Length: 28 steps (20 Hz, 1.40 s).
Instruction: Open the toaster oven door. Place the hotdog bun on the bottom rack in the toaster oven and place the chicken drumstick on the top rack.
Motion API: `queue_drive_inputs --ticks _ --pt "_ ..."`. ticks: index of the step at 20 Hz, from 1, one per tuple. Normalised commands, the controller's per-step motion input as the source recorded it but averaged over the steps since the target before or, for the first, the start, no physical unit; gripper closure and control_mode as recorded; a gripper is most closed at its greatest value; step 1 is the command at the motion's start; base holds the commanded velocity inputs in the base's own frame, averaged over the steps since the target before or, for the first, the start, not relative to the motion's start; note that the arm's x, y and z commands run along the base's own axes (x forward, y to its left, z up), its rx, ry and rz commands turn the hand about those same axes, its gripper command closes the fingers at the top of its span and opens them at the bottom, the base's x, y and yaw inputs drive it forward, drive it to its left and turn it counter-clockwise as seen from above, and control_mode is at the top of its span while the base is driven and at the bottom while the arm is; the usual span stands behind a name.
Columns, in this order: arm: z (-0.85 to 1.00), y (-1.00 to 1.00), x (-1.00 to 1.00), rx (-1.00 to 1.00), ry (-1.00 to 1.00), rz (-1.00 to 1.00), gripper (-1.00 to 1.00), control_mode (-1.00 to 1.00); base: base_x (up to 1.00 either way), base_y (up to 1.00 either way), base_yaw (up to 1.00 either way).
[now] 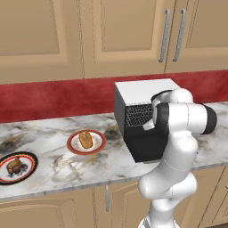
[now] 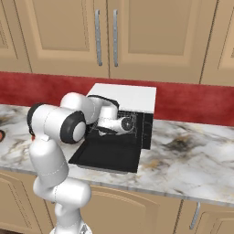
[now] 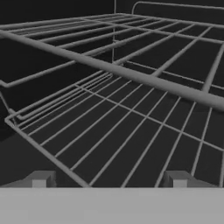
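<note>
The toaster oven (image 1: 144, 91) (image 2: 125, 97) stands on the counter with its door (image 1: 147, 151) (image 2: 107, 155) folded down flat. My gripper (image 2: 133, 124) (image 3: 109, 181) reaches into the oven mouth, open, with nothing between its fingertips (image 3: 41, 179). In the hand view the top rack (image 3: 131, 74) crosses just above and ahead, and the bottom rack (image 3: 127, 131) spreads out below it; both are bare. The hotdog bun (image 1: 85, 140) lies on a red-rimmed plate left of the oven. Farther left, the chicken drumstick (image 1: 14, 166) rests on a dark-rimmed plate.
The red-rimmed plate (image 1: 71, 144) and the dark-rimmed plate (image 1: 31, 160) sit on the marble counter (image 1: 49, 133) (image 2: 192, 155). Wall cabinets (image 1: 111, 31) hang above a red backsplash (image 1: 53, 95). My arm's elbow (image 1: 187, 118) blocks much of the oven front in the left base view.
</note>
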Motion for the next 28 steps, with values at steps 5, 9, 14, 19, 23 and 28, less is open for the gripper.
queue_drive_inputs --ticks 5,9,14,19,23,28 --pt "-0.66 0.19 -0.36 -0.13 0.3 -0.01 -1.0 -1.0 0.0 0.0 0.0" --pt "-0.72 0.19 -0.34 -0.12 0.27 0.0 -1.0 -1.0 0.0 0.0 0.0" --pt "-0.78 0.2 -0.38 -0.13 0.21 0.0 -1.0 -1.0 0.0 0.0 0.0" --pt "-0.82 0.19 -0.41 -0.12 0.18 0.0 -1.0 -1.0 0.0 0.0 0.0" --pt "-0.81 0.21 -0.47 -0.12 0.17 0.0 -1.0 -1.0 0.0 0.0 0.0" --pt "-0.81 0.2 -0.55 -0.12 0.15 0.0 -1.0 -1.0 0.0 0.0 0.0"
